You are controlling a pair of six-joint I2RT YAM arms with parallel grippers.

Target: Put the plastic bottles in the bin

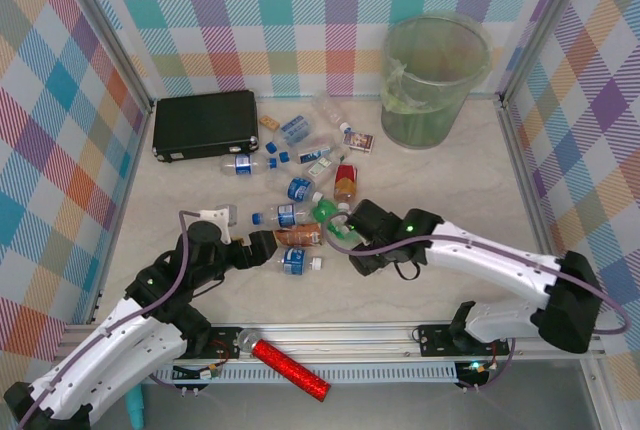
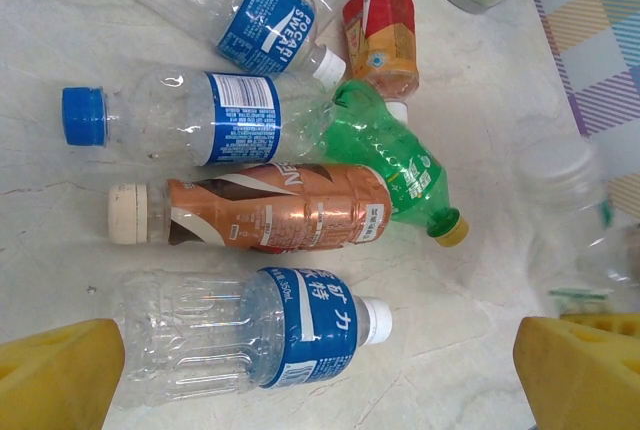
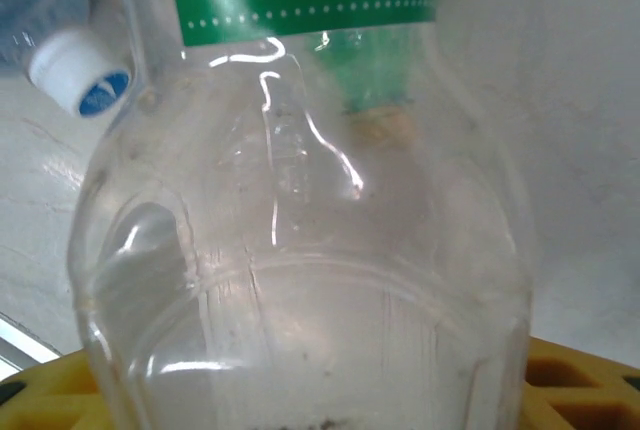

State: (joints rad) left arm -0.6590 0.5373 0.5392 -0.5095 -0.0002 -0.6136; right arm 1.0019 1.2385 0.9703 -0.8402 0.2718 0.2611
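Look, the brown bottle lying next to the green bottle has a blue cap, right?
Not quite. The brown bottle has a cream cap, not a blue one, as the left wrist view shows. It does lie next to the green bottle.

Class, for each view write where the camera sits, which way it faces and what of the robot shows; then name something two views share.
Top external: above and behind the arms, looking down on table, bottles and bin; both arms show.
Left wrist: on the left arm, looking down at lying bottles; yellow pads of its open jaws show.
Right wrist: on the right arm, close against a clear bottle; yellow pads at the bottom.
Shared: the brown bottle, in top external and left wrist.
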